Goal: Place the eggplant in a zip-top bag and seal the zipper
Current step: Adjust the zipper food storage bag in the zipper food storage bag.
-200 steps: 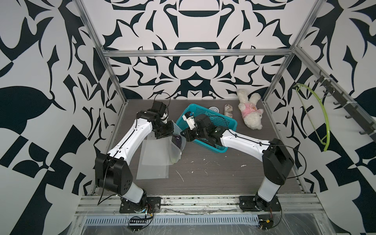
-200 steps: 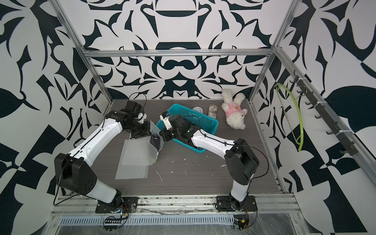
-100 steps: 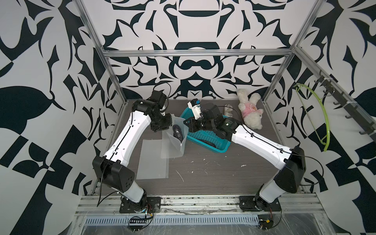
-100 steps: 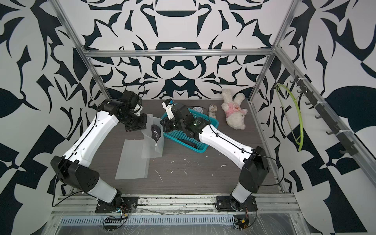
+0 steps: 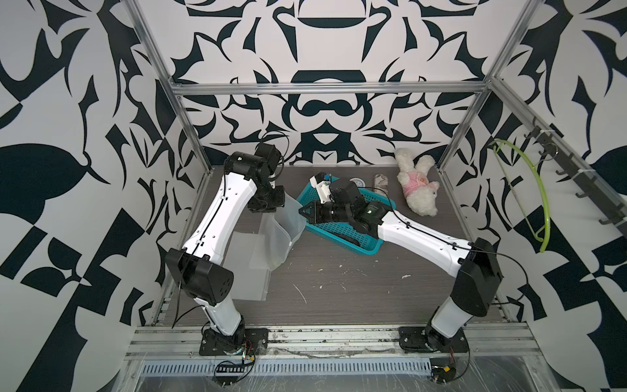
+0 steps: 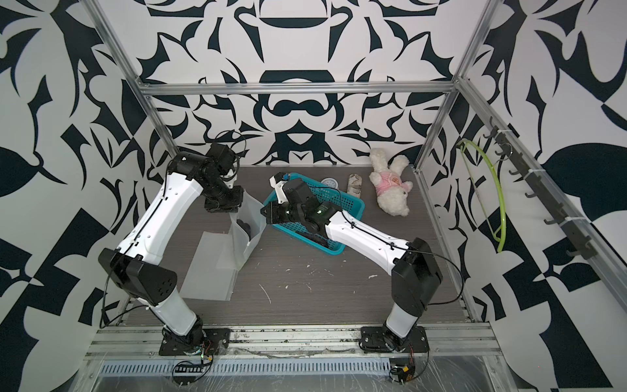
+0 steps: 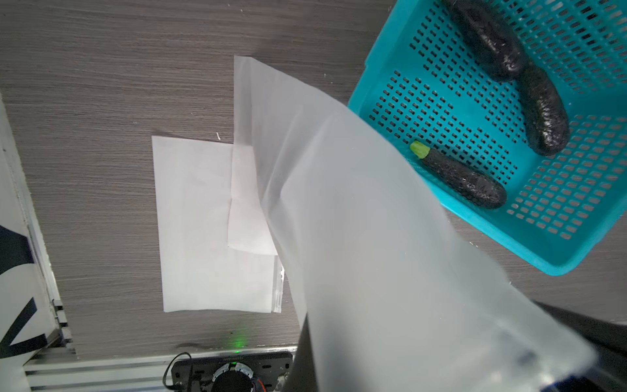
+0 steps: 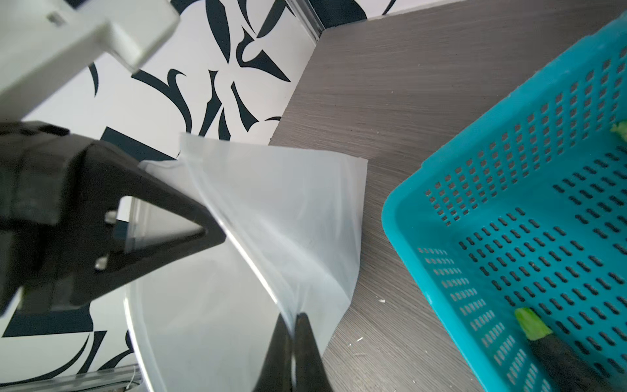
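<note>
A frosted zip-top bag [image 5: 279, 234] [image 6: 246, 234] hangs over the table, stretched between both grippers. My left gripper [image 5: 271, 207] [image 8: 212, 234] is shut on one side of its mouth. My right gripper [image 5: 302, 211] [image 8: 294, 317] is shut on the opposite edge. A dark eggplant [image 6: 245, 226] shows through the bag in a top view. In the left wrist view the bag [image 7: 390, 237] hides my jaws. Three more eggplants lie in the teal basket [image 7: 529, 251], one with a green stem [image 7: 464, 180].
Flat spare bags [image 5: 249, 275] [image 7: 203, 220] lie on the table below the hanging one. The teal basket [image 5: 368, 249] sits under my right wrist. A plush toy [image 5: 419, 190], a small can [image 5: 380, 183] and a round lid [image 5: 357, 183] are at the back.
Both arms have risen and carried the bag's mouth up with them. The bag has gone from slumped near the table to hanging between the grippers, still held.
</note>
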Tool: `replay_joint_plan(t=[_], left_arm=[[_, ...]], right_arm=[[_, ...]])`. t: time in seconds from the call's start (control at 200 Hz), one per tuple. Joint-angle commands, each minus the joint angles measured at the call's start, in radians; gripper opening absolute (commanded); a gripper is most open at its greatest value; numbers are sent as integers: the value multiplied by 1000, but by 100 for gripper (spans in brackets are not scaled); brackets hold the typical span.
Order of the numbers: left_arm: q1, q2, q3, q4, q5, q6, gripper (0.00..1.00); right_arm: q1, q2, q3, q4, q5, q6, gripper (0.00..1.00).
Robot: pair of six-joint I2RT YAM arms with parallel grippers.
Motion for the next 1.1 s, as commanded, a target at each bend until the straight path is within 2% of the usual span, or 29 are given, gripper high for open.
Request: replay_joint_plan(t=[0.0, 0.035, 0.135, 0.245, 0.34, 0.415, 0.47, 0.505, 0.59, 0.68, 0.765, 0.875, 1.025, 1.1], left_arm=[[-26, 17, -50, 53, 70, 23, 0], [-38, 20, -65, 80, 93, 27, 0], [-61, 33, -98, 139, 151, 31, 9], [-70, 25, -146, 192, 178, 33, 32], [-71, -13, -190, 236, 162, 37, 54], [-68, -55, -224, 271, 148, 37, 68], [-67, -91, -250, 302, 124, 36, 90], [-64, -114, -269, 320, 113, 33, 96], [-62, -195, -349, 401, 101, 12, 100], [-61, -287, -461, 503, 139, -18, 100], [-62, -346, -539, 557, 189, -39, 93], [-71, -375, -621, 581, 222, -24, 90], [-143, -408, -692, 630, 124, 49, 89], [-169, -426, -709, 692, 71, 74, 92]], right_arm=[[0, -53, -33, 79, 15, 63, 0], [1, -53, -43, 88, 19, 71, 0], [0, -41, -59, 114, 24, 98, 0], [-4, -31, -80, 140, 40, 135, 0], [-16, -33, -112, 169, 62, 176, 0], [-29, -34, -131, 187, 74, 213, 0], [-38, -34, -142, 198, 81, 234, 0], [-44, -32, -147, 204, 85, 244, 0], [-62, -21, -159, 221, 77, 274, 0], [-88, -8, -174, 252, 58, 314, 0], [-121, 9, -175, 270, 37, 346, 0], [-162, 25, -178, 292, 21, 389, 0], [-193, 50, -178, 314, -17, 444, 0], [-203, 61, -187, 331, -32, 475, 0]])
